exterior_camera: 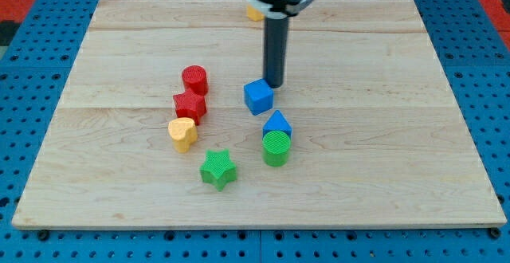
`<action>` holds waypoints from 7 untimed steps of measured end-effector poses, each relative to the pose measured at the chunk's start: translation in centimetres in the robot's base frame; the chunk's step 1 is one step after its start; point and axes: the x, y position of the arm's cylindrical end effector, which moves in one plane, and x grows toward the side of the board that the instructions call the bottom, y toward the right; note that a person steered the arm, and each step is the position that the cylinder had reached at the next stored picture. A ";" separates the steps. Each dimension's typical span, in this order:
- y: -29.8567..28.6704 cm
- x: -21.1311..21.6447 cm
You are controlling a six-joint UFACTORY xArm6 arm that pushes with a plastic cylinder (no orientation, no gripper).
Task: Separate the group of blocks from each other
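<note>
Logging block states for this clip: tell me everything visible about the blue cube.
The blue cube is a small, plastic-looking block sitting flat on the wooden board, turned so a corner faces the view's bottom. It lies near the board's middle. My tip is just above and to the view's right of it, at or very near its upper edge; contact cannot be confirmed. The blue triangular block lies below it, apart, and the red blocks lie off to its left.

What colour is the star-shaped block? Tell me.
Green; the star block shows in the camera view, near the view's bottom.
</note>
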 end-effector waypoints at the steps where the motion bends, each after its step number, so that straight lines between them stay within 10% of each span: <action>1: -1.3 1.3; 7: 1.7 9.8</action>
